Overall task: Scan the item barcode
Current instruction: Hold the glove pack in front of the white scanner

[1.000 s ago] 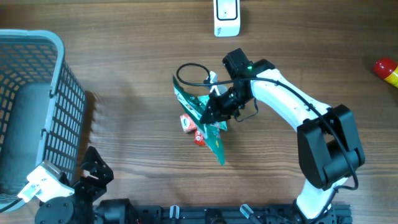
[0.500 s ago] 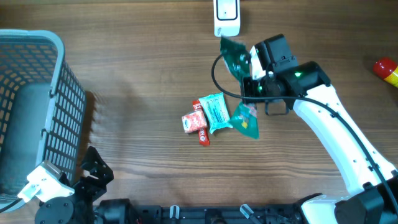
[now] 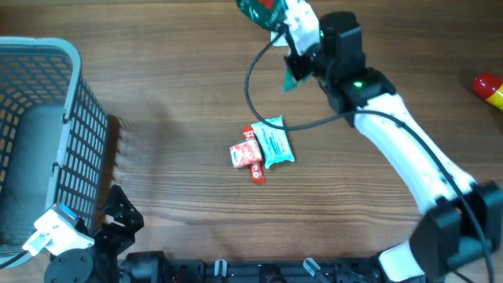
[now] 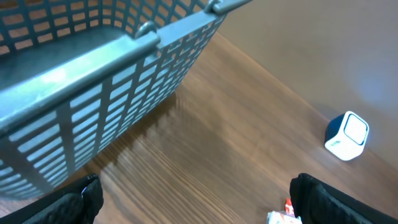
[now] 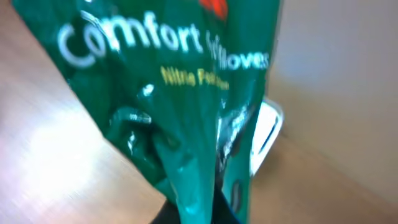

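Beside the basket (image 3: 82, 149) at near left, the left gripper (image 4: 199, 205) stands spread wide. At the table's (image 3: 165, 110) far edge, the right gripper (image 3: 299, 33) pinches a green packet (image 5: 168, 93); its length extends away from the pinch, print facing the wrist camera.

The wooden table (image 3: 173, 94) carries a grey mesh basket (image 3: 47, 45) at its left end; the left wrist view shows the basket's slotted wall and rim (image 4: 112, 74) close up. Near the table's centre lies a teal packet (image 3: 275, 141), touching a red-and-white packet (image 3: 240, 156) on its left. A thin red wrapper (image 3: 257, 174) lies between and partly under them. A red-and-yellow object (image 3: 489, 88), cut off by the frame, sits at the right edge, well apart.
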### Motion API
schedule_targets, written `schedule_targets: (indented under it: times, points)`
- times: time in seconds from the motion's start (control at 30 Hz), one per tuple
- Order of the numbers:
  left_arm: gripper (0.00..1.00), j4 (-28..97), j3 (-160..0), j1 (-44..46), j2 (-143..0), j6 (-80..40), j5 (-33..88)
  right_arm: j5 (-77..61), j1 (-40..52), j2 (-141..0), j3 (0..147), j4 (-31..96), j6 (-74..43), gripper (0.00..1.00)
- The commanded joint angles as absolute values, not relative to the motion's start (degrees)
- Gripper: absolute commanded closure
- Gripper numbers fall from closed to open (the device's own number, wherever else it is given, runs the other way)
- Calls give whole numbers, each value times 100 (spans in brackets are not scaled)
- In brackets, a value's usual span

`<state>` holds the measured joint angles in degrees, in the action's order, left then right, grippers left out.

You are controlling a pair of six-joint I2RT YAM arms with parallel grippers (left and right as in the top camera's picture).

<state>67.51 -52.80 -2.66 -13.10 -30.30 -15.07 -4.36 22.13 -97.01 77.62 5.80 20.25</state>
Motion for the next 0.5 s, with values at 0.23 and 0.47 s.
schedule_targets:
  times: [0.23,0.47]
  points:
    - [0,6722,-5282,-301,-1273,-2987,-1544,495,2231,-12296,8840,-2145,5168,96]
    - [0,6724,-5282,-301,-1273,-2987,-1544,231,2134,-13192,10136,-1785,5581,96]
